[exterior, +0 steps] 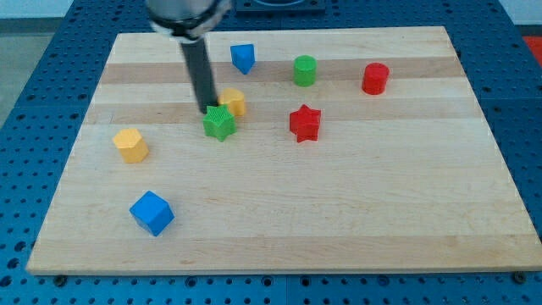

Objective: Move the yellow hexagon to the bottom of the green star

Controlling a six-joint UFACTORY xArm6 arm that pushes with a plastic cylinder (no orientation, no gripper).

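My tip [208, 108] is a bare rod with no jaws. It sits toward the board's top edge, touching the green star [219, 124]. The yellow hexagon [130, 145] lies well apart, toward the left edge and lower, so the star's bottom side remains unoccupied.

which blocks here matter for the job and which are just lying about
For the job: yellow hexagon, green star, my tip just above the star.
Lying about: other yellow block, red star, red cylinder, green cylinder, blue cube, small blue block.
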